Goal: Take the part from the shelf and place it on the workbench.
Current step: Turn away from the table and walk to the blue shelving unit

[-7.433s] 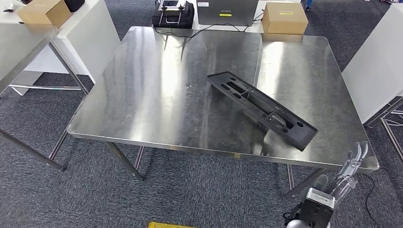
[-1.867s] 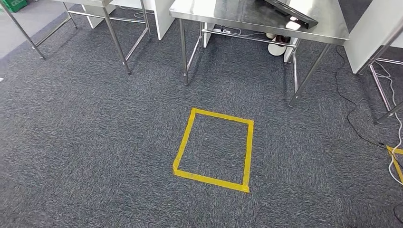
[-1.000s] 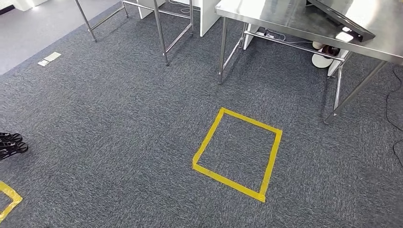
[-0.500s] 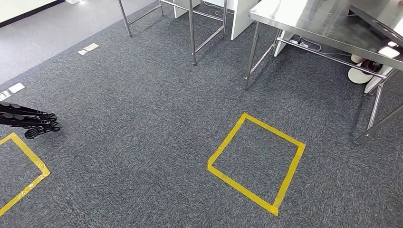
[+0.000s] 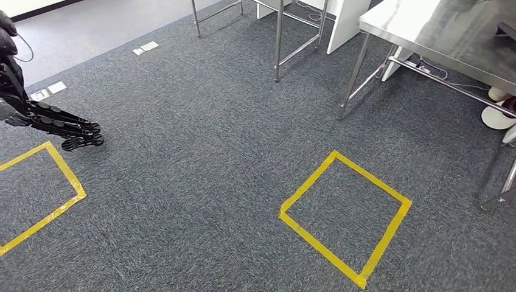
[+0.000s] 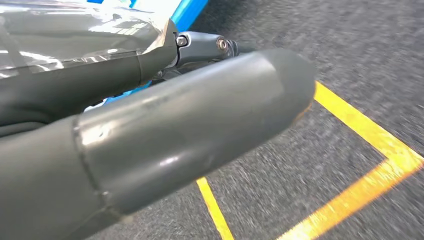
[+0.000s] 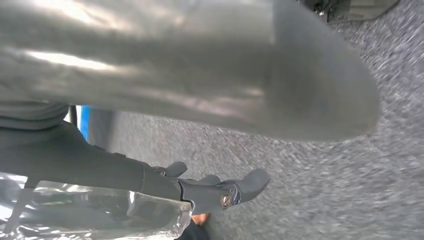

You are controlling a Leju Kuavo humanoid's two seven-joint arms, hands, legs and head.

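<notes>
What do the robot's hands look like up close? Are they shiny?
A bit shiny. The left hand has a thick, smooth grey thumb with a rounded tip, a darker finger behind it with small silver screws, and clear crinkly plastic wrap near the wrist. The right hand looks alike: a fat grey thumb, dark grey fingers with a round metal joint, and the same clear plastic.

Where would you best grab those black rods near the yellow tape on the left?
Probably across the black rods mid-length, coming from above: they run bunched together, low over the carpet, while the round feet splay out. Their other end leaves the picture, so they may be fixed to something.
</notes>
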